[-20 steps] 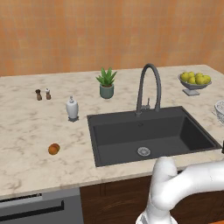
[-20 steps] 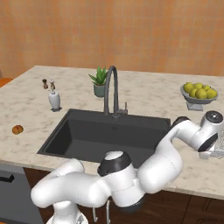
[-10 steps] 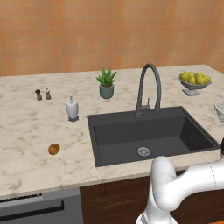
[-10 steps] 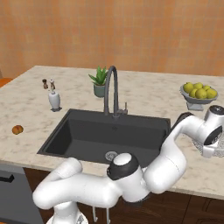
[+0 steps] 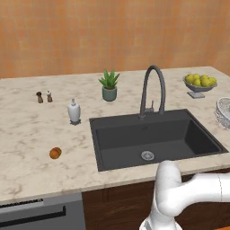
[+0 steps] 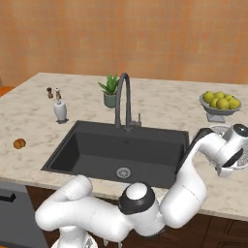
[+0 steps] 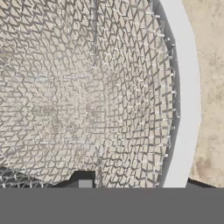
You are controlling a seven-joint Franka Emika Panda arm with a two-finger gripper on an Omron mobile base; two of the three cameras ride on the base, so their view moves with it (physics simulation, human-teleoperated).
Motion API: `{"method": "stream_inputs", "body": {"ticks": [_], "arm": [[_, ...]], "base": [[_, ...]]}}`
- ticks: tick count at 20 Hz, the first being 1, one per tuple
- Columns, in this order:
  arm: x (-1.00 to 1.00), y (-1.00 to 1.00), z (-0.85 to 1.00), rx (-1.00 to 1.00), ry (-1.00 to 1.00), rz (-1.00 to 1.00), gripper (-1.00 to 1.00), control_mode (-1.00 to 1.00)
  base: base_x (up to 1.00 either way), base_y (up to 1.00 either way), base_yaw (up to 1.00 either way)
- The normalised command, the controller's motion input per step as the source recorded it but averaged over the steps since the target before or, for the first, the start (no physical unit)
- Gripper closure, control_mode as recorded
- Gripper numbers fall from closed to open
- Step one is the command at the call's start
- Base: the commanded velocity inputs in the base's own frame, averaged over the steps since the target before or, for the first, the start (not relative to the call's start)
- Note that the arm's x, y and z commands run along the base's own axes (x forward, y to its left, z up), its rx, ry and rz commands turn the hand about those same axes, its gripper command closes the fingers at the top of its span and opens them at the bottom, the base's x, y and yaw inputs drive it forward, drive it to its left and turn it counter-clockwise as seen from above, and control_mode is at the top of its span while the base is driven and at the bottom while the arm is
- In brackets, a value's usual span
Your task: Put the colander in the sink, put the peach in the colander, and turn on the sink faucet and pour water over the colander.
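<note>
The colander (image 7: 87,87) is a silvery wire-mesh bowl with a white rim. It stands on the counter right of the sink (image 6: 97,145), at the frame edge in the left base view (image 5: 223,112). My gripper (image 7: 140,186) hangs over its edge. One dark fingertip (image 7: 83,183) sits on the mesh side and the other lies outside the rim. Whether they press on the rim I cannot make out. The white hand hides part of the colander (image 6: 213,135) in the right base view. The peach (image 5: 55,153) lies on the counter far left of the basin. The faucet (image 5: 150,90) arches over the sink's back edge.
A grey footed bowl of lemons (image 6: 220,102) stands just behind the colander. A potted plant (image 5: 109,85), a white soap dispenser (image 5: 74,111) and two small shakers (image 5: 43,97) line the back left counter. The counter's front edge runs well in front of the colander.
The hand has sunk a little lower onto the colander's edge. The colander has shifted, but the peach, faucet and other things on the counter have not moved.
</note>
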Motion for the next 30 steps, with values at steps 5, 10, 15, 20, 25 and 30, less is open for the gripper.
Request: {"method": "stream_inputs", "body": {"ticks": [5, 10, 15, 20, 25, 30], "arm": [[0.0, 0.34, 0.0, 0.01, -0.25, 0.73, 1.0, -1.0], [-0.02, 0.68, 0.28, -0.17, -0.15, 0.68, 1.0, -1.0], [-0.22, 0.98, 0.79, -0.4, -0.1, 0.51, 1.0, -1.0], [-0.45, 0.93, 0.66, -0.33, -0.24, 0.38, 1.0, -1.0], [-0.45, 0.85, 0.43, -0.12, -0.09, 0.26, 1.0, -1.0], [-0.22, 0.21, 0.0, 0.24, 0.05, -0.01, 1.0, -1.0]], "base": [[0.0, 0.0, 0.0], [0.0, 0.0, 0.0], [0.0, 0.0, 0.0], [0.0, 0.0, 0.0], [0.0, 0.0, 0.0], [0.0, 0.0, 0.0]]}}
